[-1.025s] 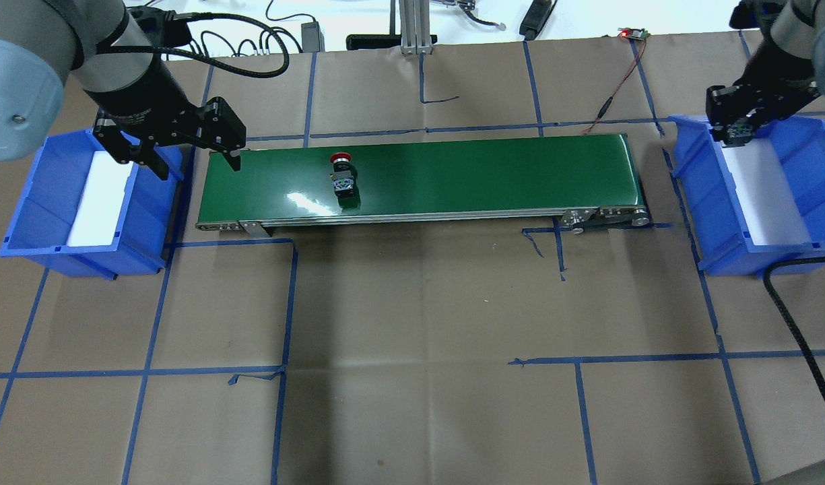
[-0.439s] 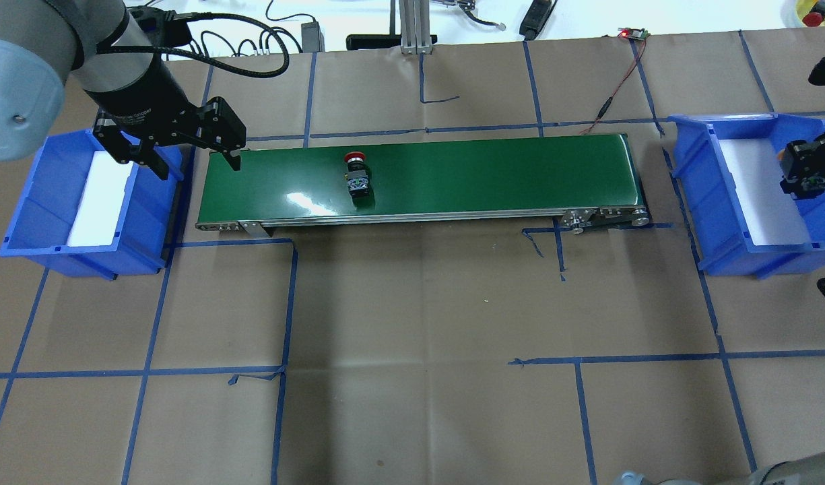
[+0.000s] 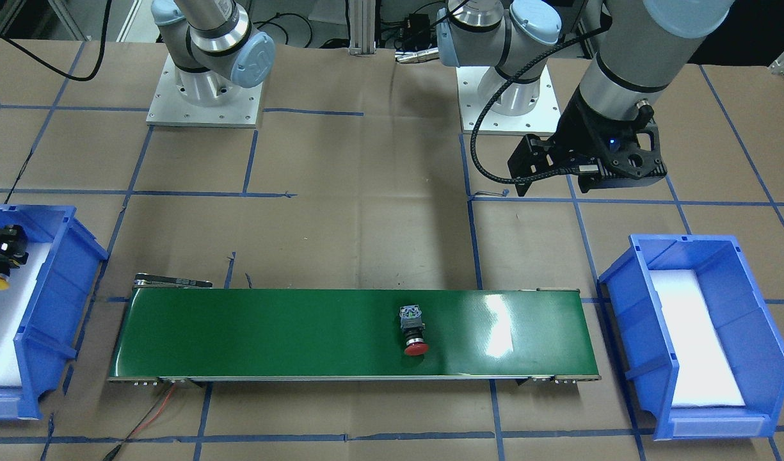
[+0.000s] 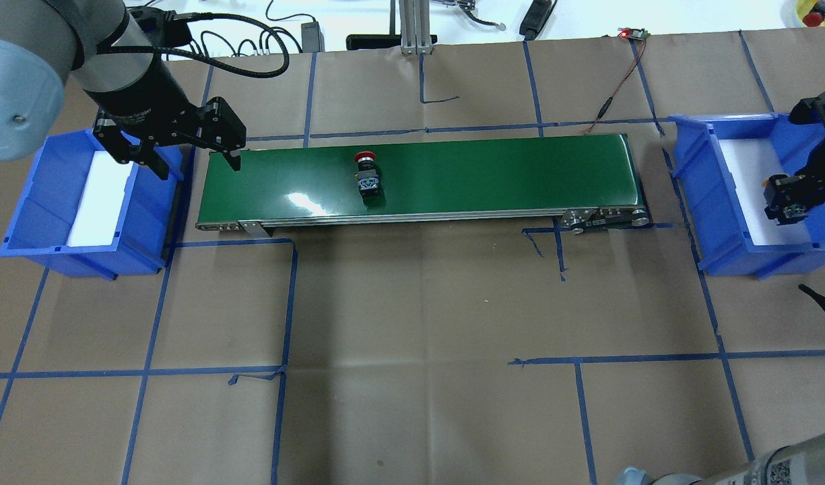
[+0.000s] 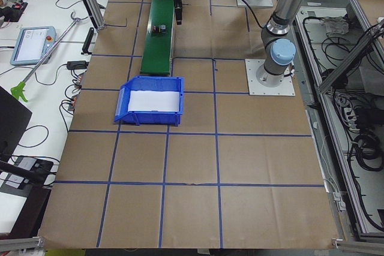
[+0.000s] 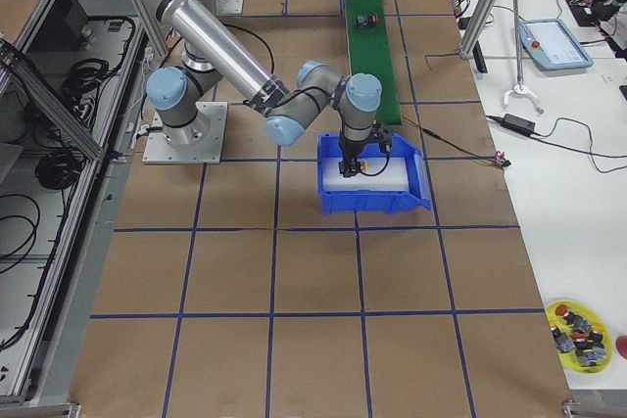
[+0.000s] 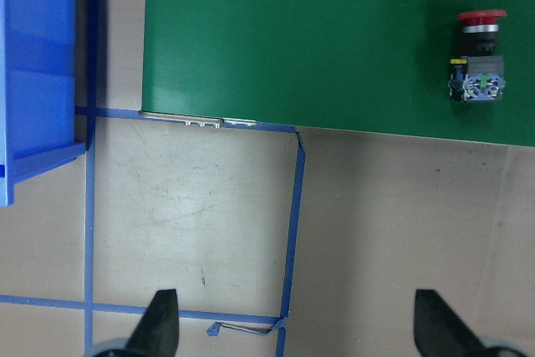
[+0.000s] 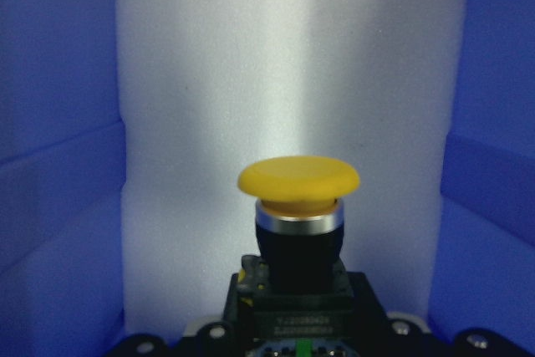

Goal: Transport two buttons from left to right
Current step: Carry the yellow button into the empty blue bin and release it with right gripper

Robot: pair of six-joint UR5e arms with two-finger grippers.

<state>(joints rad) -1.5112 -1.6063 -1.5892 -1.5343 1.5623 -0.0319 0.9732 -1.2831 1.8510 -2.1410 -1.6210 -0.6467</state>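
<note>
The red-capped button (image 4: 368, 175) and yellow-capped button (image 8: 298, 206) have black bodies; the belt (image 4: 493, 175) is green, bins (image 4: 698, 188) blue.

Nothing reads clearly: the black body under the yellow button (image 8: 298, 181) bears a line of pale print, too blurred to make out; white lettering on the left arm (image 4: 137, 116) is illegible; the right arm (image 4: 782, 465) shows a square code patch
</note>
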